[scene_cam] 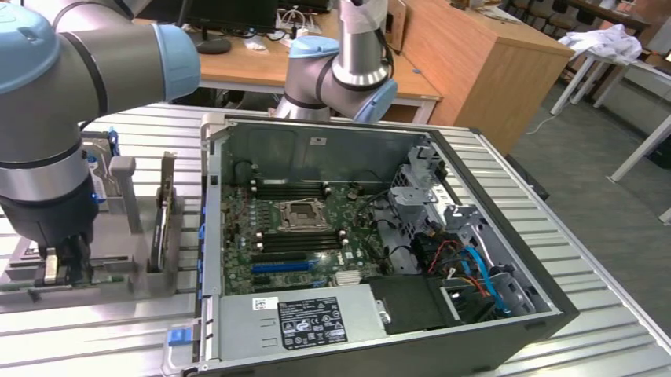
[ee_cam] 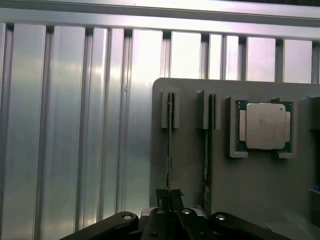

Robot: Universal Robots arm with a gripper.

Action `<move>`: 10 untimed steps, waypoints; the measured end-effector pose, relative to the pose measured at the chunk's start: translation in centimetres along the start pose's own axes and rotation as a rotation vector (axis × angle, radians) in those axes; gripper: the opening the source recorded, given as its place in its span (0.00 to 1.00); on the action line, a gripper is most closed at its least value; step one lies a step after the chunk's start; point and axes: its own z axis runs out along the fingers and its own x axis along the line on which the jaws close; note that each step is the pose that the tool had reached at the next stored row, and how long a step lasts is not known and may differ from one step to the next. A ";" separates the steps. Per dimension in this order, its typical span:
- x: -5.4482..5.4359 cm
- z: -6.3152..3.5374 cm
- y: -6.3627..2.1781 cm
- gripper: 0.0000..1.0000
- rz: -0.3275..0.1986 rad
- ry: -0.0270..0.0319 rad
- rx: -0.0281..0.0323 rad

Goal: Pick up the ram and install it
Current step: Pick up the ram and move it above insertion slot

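**Ribbed aluminium table, gripper clamped on the ram**

Silver ribs of the table run under a grey tray, which lies at the exterior view's left, beside an open computer case. In the wrist view the ram stands on edge in one narrow slot of that tray. The two fingers are pressed together on its upper edge (the stick sits in the slot, not lifted clear). A second stick stands in the neighbouring slot, and a square silver processor lies flat in its own recess just beyond. In the exterior view the arm reaches straight down with the gripper at the tray. Inside the case, the motherboard shows its dark memory slots, well apart from the ram.
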 end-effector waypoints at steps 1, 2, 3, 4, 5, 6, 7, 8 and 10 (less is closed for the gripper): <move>0.0 -0.15 0.00 0.12 0.001 -0.0001 0.0001; 0.0 -0.29 0.01 0.12 0.002 0.0000 0.0000; 0.0 -0.44 0.02 0.12 0.003 -0.0001 0.0002; 0.0 -0.59 0.02 0.12 0.004 -0.0002 0.0001; 0.0 -0.74 0.03 0.12 0.004 -0.0002 0.0001; 0.0 -0.88 0.03 0.12 0.005 -0.0003 0.0001; 0.0 -1.03 0.04 0.12 0.007 -0.0003 0.0002; 0.0 -1.18 0.05 0.12 0.008 -0.0003 0.0002; 0.0 -1.49 0.05 0.12 0.010 -0.0004 0.0003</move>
